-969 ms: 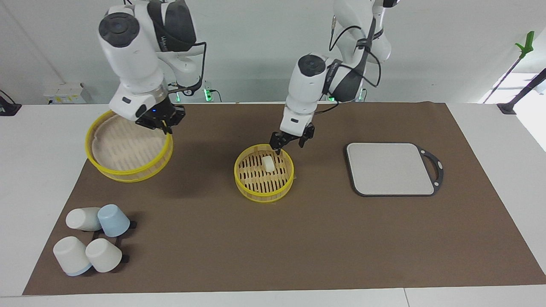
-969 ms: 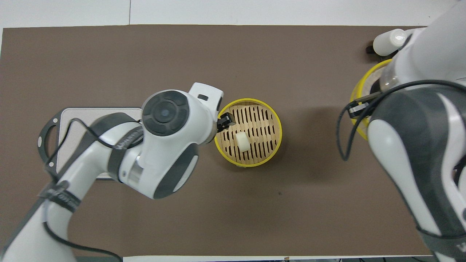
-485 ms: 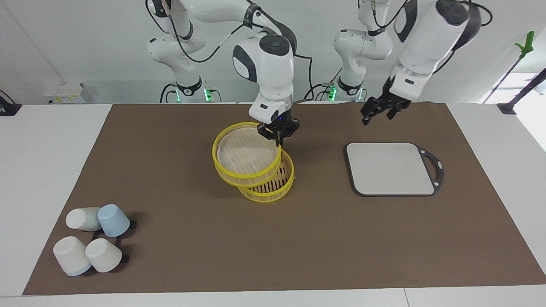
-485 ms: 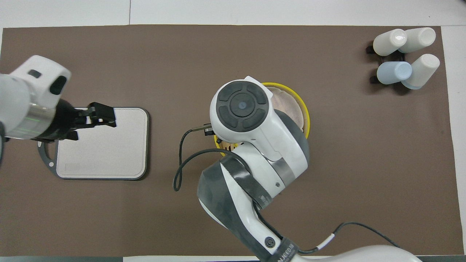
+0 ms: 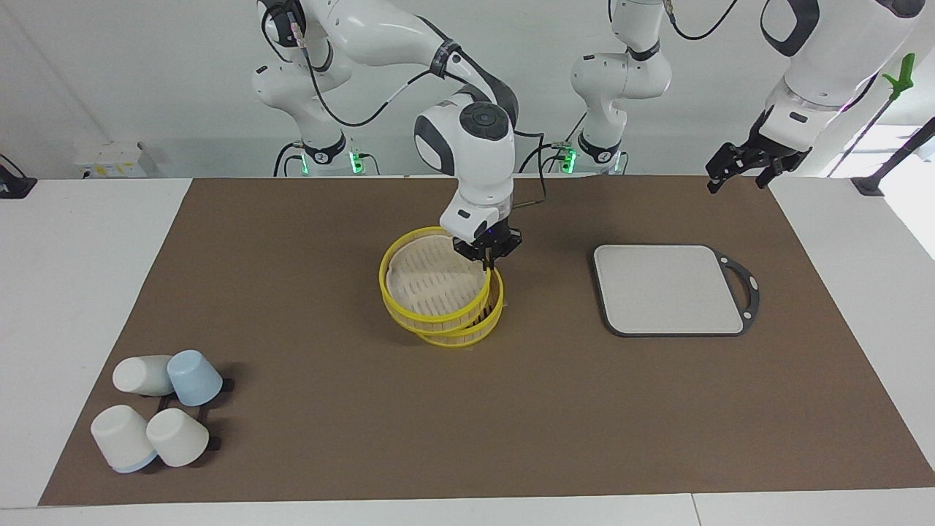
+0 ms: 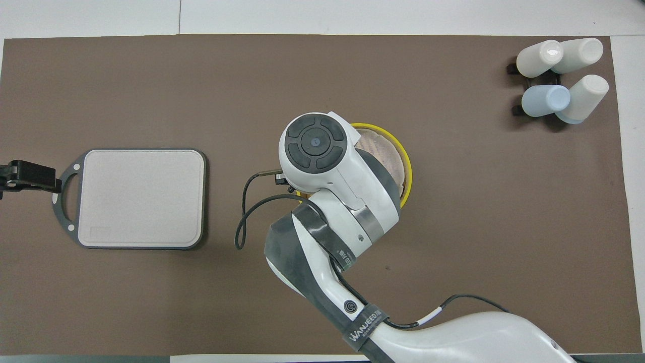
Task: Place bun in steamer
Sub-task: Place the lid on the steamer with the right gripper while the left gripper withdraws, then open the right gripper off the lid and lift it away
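The steamer's lower tier stands at the middle of the brown mat. My right gripper is shut on the rim of the upper tier and holds it tilted over the lower one, nearly covering it and slightly off toward the right arm's end. The upper tier's rim also shows in the overhead view beside my right arm. The bun is hidden under the upper tier. My left gripper is open and empty, raised over the mat's edge at the left arm's end.
A grey rectangular board with a dark handle lies toward the left arm's end. Several white and blue cups lie at the mat's corner toward the right arm's end, farther from the robots.
My right gripper has lowered the upper tier closer over the lower tier, hiding more of it. My left gripper has drawn away from over the board toward its own end of the table.
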Robot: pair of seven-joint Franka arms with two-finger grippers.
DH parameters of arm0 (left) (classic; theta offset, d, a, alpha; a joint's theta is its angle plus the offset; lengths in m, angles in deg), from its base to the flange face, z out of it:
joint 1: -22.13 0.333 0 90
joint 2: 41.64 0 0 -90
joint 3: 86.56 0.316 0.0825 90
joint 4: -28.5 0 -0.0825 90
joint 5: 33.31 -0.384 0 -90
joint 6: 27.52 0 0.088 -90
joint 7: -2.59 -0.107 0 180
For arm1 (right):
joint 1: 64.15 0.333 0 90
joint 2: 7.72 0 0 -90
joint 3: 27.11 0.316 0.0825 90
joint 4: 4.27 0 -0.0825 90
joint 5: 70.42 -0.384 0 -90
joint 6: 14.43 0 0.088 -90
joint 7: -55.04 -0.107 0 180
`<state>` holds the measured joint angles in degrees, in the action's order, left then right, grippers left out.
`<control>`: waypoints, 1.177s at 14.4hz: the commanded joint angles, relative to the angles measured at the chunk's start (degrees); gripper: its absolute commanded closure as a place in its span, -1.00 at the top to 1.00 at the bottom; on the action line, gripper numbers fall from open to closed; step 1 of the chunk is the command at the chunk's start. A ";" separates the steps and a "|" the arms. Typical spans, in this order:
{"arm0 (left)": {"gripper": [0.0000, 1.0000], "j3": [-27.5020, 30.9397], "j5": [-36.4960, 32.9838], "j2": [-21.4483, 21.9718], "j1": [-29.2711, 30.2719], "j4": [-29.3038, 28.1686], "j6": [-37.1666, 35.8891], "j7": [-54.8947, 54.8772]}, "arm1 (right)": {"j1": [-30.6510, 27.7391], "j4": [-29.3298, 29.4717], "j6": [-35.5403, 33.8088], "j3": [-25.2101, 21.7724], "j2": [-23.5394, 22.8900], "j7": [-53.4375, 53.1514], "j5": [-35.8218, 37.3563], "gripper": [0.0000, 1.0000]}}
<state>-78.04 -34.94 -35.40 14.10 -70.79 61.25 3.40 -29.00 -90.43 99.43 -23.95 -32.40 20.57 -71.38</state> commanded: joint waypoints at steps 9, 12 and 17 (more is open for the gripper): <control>1.00 2.55 4.26 -2.90 -2.86 6.38 -4.75 -0.81 | 1.32 -4.26 10.31 0.00 0.24 -3.93 -4.76 -1.00; 1.00 2.65 4.70 -3.43 -2.96 7.35 -5.01 -0.81 | 1.86 -6.91 12.44 0.00 0.94 -3.93 -4.76 -1.00; 1.00 2.56 3.21 -4.92 -3.49 9.37 -5.89 -0.81 | 1.77 -6.04 10.51 -0.35 1.03 -4.37 -3.71 0.99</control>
<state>-76.52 -31.22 -38.15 11.81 -64.96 57.95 3.19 -27.52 -95.53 110.09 -24.04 -32.39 17.72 -74.82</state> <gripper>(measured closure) 0.000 0.722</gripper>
